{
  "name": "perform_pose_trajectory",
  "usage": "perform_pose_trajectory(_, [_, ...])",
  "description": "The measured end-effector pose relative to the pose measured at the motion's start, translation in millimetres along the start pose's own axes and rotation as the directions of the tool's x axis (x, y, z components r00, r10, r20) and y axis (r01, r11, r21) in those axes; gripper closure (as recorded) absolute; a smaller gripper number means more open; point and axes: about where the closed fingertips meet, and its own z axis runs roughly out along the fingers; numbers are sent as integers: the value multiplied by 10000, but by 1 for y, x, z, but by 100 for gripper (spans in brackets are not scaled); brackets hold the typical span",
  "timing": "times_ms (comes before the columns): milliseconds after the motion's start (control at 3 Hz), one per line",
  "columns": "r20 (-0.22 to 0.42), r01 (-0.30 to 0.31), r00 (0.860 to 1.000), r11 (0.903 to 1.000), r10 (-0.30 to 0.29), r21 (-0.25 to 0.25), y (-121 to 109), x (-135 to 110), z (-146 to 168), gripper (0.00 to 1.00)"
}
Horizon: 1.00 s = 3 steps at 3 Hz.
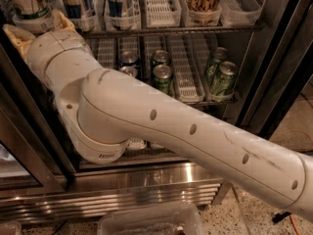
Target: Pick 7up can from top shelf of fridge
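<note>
The fridge (146, 182) is filling the view, with the robot's white arm (195, 131) stretching across its front up to the top shelf (171, 31). The gripper (36, 29) is sitting at the shelf's left end, its fingers spread wide either side of the upright 7up can (27, 4). Whether they are touching it, I cannot tell.

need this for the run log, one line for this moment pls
phase: reach | gripper: at 7up can, left end of top shelf | 7up can: upright | arm: inside fridge
</note>
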Motion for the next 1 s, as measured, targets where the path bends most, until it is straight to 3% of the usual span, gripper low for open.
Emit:
perform_pose_trajectory(667, [-110, -166, 9998, 9992, 163, -354, -8, 0, 11, 23])
perform_pose_trajectory(1000, [-190, -132, 9997, 9991, 125, -410, -12, 1, 19, 23])
